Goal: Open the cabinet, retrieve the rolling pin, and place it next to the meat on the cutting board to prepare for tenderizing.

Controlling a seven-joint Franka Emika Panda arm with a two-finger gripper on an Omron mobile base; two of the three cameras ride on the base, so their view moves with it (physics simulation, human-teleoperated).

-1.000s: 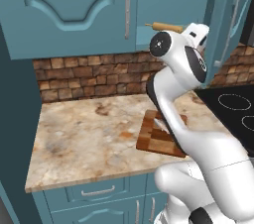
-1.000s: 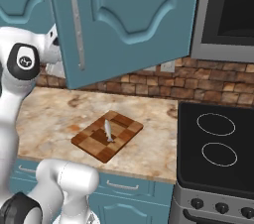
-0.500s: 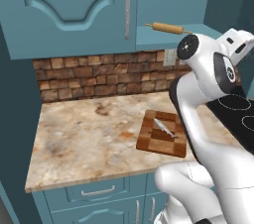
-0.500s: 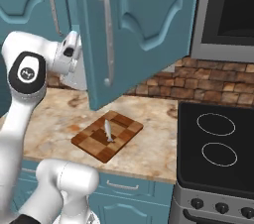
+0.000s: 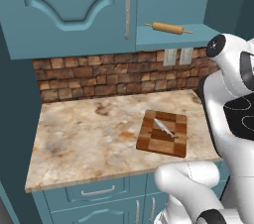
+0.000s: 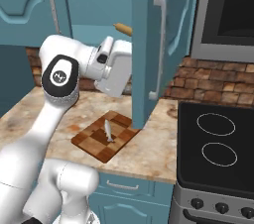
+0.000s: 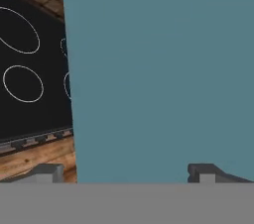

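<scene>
The slim light-tan wooden rolling pin (image 5: 168, 28), a smooth cylinder with a thin peg handle at each end, lay on its side on the lower shelf of the tall teal-blue wall cabinet (image 5: 74, 10), whose right-hand door (image 6: 149, 44) stood swung out toward the room. In the right base view only one rounded end of the pin (image 6: 123, 29) showed, peeking out just left of the open door's edge. The white arm's gripper (image 6: 119, 72) sat below that shelf and close behind the open door, near the pin but not touching it. From the hand camera, the two dark finger tips (image 7: 47, 172) rose well apart at the bottom, so the jaws stood wide with nothing between them, facing the flat teal inner face of the door (image 7: 163, 69); a black stove top with white ring outlines (image 7: 25, 69) showed past the door's edge. Down on the mottled beige stone tabletop (image 5: 84, 139) rested the square wooden cutting board of striped dark and reddish-brown blocks (image 5: 163, 134), and on its lighter centre lay the small pale grey-white shiny strip of meat (image 5: 163, 128), well below the shelf.
</scene>
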